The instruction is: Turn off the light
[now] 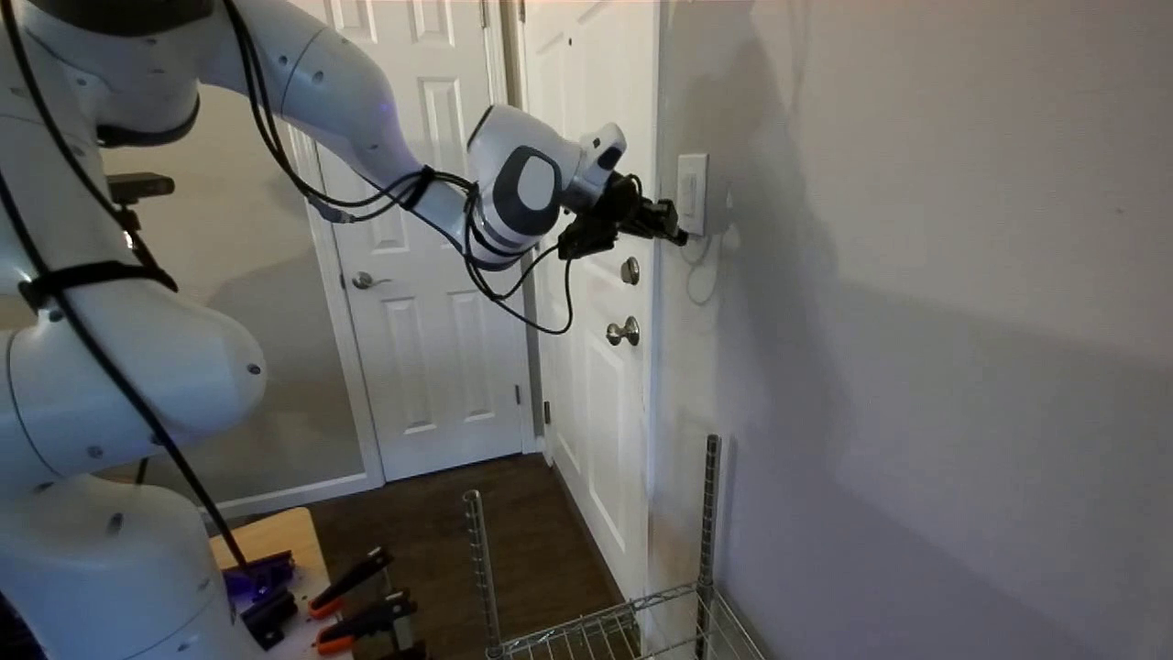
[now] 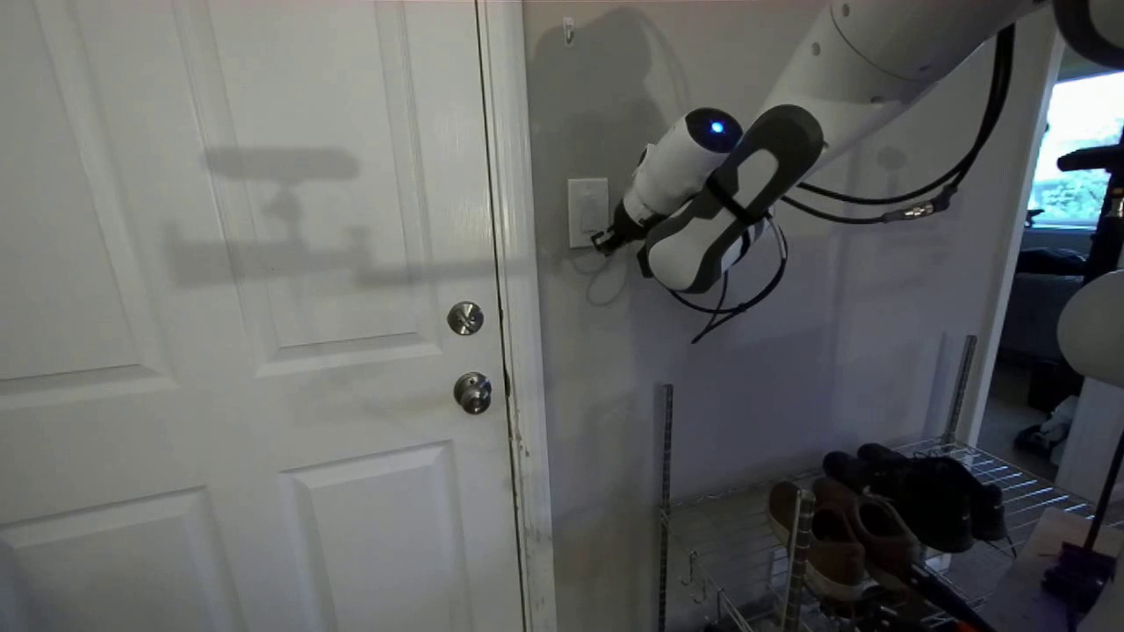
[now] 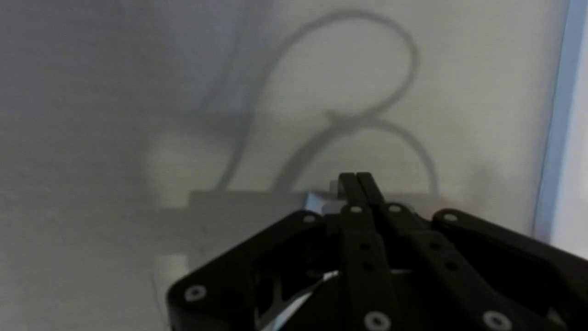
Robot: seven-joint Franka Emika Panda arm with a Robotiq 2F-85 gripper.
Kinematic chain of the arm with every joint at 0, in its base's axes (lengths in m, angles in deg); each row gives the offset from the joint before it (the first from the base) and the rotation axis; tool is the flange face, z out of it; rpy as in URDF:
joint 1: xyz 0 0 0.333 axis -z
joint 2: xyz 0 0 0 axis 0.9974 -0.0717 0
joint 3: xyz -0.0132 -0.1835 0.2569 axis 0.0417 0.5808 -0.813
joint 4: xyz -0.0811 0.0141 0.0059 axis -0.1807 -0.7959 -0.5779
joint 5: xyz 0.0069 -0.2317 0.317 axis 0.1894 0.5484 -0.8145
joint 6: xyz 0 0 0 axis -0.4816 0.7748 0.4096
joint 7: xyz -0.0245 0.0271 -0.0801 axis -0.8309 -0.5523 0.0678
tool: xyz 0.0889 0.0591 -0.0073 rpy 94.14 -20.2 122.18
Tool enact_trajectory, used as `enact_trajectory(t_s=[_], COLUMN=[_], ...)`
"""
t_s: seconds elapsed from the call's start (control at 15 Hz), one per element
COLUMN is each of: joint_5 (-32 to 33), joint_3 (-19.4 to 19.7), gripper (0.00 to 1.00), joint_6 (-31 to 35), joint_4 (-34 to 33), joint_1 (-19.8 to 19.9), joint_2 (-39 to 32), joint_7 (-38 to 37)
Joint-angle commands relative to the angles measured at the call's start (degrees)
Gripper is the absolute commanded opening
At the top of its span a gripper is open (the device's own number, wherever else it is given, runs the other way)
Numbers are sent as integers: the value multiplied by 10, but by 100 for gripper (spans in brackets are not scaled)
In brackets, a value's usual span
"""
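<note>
The light switch is a white upright wall plate (image 1: 694, 188) with a rectangular rocker, seen on the grey wall beside the door frame. It also shows in an exterior view (image 2: 587, 211) and as a pale corner behind the fingers in the wrist view (image 3: 316, 202). My black gripper (image 1: 680, 235) has its fingertips at the plate's lower edge; in an exterior view the gripper (image 2: 602, 243) overlaps the lower right corner. I cannot tell whether they touch. In the wrist view the gripper (image 3: 356, 175) has its fingertips together with nothing between them. No lamp is in view.
A white door (image 2: 369, 456) with a round metal knob (image 2: 472, 392) and a deadbolt (image 2: 465, 318) stands beside the plate. A wire rack (image 1: 586, 632) stands below by the wall, with shoes (image 2: 834, 535) on it. A small hook (image 2: 568, 32) is above the plate.
</note>
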Motion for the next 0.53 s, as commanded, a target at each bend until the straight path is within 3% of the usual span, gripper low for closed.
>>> enact_trajectory(t_s=[0.0, 0.47], joint_5=[6, 21], joint_3=[80, 264], gripper=[3, 3], joint_6=[-74, -209], joint_4=[89, 184], joint_1=[-110, -305], joint_2=[-45, -109], joint_7=[27, 22])
